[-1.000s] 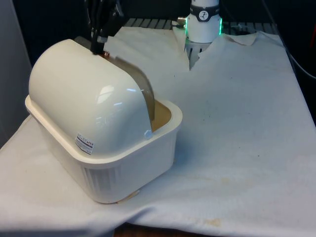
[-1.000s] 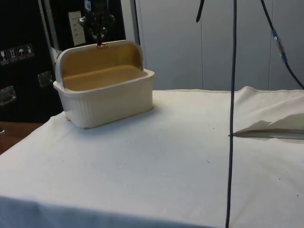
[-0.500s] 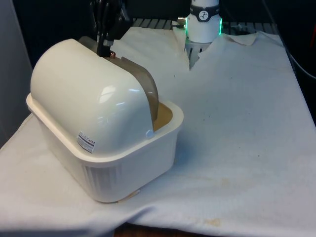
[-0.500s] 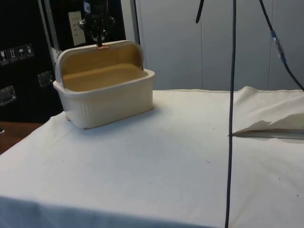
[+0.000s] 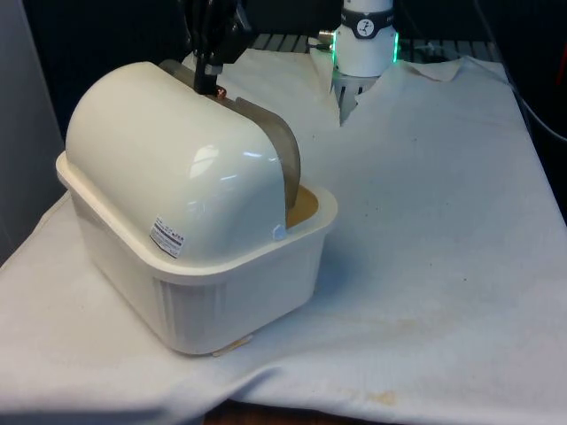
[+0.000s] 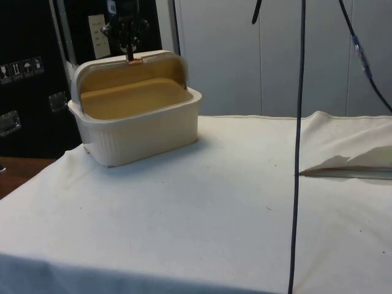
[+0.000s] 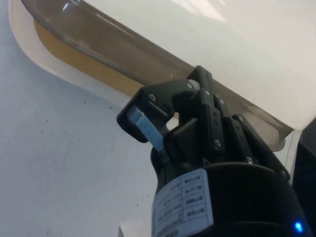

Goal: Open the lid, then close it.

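Fingers (image 5: 210, 81) pinch small copper handle (image 5: 217, 91) on lid (image 5: 275, 146) edge, atop bread box (image 5: 190, 266); lid rolled back, opening faces side view; closing means forward-down arc

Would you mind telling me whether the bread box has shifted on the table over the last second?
Yes. In the front view the bread box has tipped toward that view's right.

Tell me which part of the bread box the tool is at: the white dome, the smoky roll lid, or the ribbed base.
The smoky roll lid: the tool sits at its small copper handle on top, above the white dome and well clear of the ribbed base.
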